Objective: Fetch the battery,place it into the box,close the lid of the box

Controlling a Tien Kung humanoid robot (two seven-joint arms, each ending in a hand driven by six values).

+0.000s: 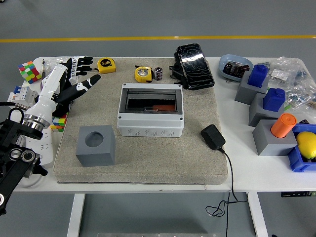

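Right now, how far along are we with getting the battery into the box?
Nothing looks done yet. The battery stands on the mat beyond the box, beside the yellow tape measure. The left robot hand is open and empty over the mat's far left corner, away from the battery. Left: grasp the battery, place it in the box, close the lid.

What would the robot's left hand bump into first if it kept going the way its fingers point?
Probably the yellow tape measure at the mat's far edge: the left hand, open, points up and right toward it. Height is hard to judge, so it might pass above.
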